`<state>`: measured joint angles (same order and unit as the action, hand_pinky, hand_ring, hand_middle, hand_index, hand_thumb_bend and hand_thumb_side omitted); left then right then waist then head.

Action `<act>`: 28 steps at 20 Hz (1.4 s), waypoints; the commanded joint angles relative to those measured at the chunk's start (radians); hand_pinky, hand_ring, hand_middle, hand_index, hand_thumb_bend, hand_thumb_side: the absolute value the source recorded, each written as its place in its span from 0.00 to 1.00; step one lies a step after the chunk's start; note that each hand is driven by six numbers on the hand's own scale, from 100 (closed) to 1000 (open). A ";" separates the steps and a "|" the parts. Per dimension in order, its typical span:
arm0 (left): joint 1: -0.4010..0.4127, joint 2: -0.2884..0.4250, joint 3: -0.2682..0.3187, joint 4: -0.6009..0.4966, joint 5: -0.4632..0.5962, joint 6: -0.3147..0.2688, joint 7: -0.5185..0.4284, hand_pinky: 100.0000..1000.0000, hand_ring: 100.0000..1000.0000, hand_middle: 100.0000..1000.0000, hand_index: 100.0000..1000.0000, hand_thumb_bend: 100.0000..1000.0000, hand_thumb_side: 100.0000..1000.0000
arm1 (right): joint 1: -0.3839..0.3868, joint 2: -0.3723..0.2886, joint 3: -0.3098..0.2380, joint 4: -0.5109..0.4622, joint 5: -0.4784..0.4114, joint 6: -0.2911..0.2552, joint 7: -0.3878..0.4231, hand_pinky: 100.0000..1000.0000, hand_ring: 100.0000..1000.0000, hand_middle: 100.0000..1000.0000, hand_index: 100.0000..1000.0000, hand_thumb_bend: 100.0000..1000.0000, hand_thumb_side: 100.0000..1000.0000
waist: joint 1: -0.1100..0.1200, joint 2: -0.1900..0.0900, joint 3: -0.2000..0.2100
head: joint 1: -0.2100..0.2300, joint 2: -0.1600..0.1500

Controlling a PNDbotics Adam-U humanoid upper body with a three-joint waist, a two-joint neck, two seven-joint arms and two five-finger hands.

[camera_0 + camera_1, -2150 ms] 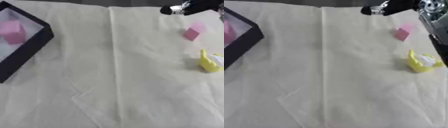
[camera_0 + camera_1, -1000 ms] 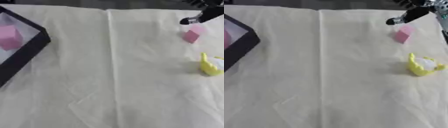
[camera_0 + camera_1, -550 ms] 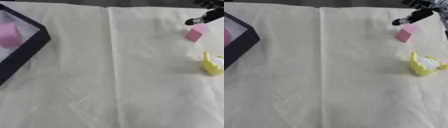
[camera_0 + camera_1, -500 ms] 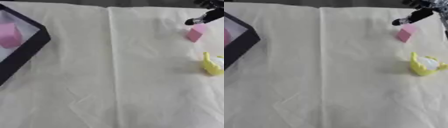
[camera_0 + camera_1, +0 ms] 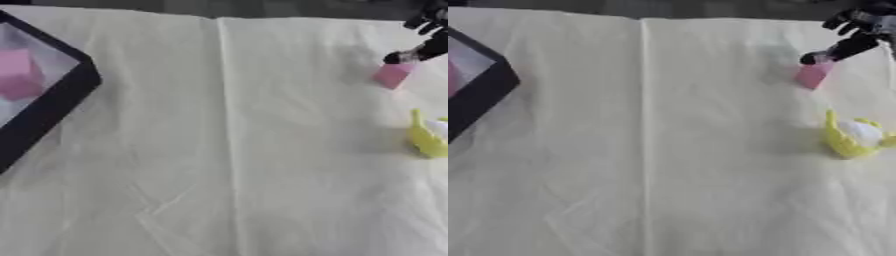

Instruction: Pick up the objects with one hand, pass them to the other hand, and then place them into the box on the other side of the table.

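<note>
Right robot hand (image 5: 852, 40) fingers extended, fingertip just above pink block (image 5: 813, 75)

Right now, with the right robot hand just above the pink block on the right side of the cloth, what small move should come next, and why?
Probably lower the right robot hand slightly and curl its fingers round the pink block. A fingertip hovers just above the block's top edge, but nothing grips it yet, and the block rests on the cloth. The black box waits at far left.
</note>
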<state>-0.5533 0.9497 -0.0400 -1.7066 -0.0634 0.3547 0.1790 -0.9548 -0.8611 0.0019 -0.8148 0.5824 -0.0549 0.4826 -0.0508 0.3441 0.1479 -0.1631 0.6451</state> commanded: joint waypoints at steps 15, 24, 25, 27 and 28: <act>-0.020 0.045 0.018 -0.020 -0.015 0.008 0.000 0.69 0.67 0.67 0.74 0.34 0.39 | 0.011 -0.061 -0.049 0.057 0.034 0.002 -0.051 0.88 0.90 0.87 0.89 0.64 0.34 | -0.007 0.013 0.029 | -0.029 -0.029; -0.017 0.046 0.019 -0.022 -0.018 0.007 0.002 0.69 0.67 0.67 0.73 0.34 0.39 | 0.029 -0.084 -0.061 0.080 0.028 0.023 -0.091 0.88 0.90 0.87 0.89 0.64 0.34 | -0.009 0.021 0.031 | -0.037 -0.035; -0.017 0.046 0.019 -0.022 -0.018 0.007 0.002 0.69 0.67 0.67 0.73 0.34 0.39 | 0.030 -0.086 -0.062 0.083 0.027 0.023 -0.089 0.88 0.90 0.87 0.90 0.64 0.34 | -0.009 0.021 0.031 | -0.038 -0.036; -0.016 0.045 0.019 -0.022 -0.019 0.008 0.002 0.69 0.67 0.67 0.73 0.34 0.39 | 0.033 -0.089 -0.065 0.090 0.024 0.023 -0.085 0.88 0.90 0.87 0.90 0.64 0.34 | -0.009 0.023 0.031 | -0.040 -0.037; -0.015 0.045 0.019 -0.022 -0.019 0.008 0.002 0.69 0.67 0.66 0.73 0.34 0.39 | 0.035 -0.090 -0.066 0.093 0.022 0.022 -0.082 0.88 0.90 0.87 0.90 0.64 0.35 | -0.009 0.024 0.031 | -0.041 -0.038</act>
<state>-0.5618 0.9498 -0.0399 -1.7157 -0.0743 0.3620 0.1774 -0.9117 -0.8936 -0.0538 -0.7195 0.6100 -0.0327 0.3987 -0.0628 0.3868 0.1795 -0.1996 0.6214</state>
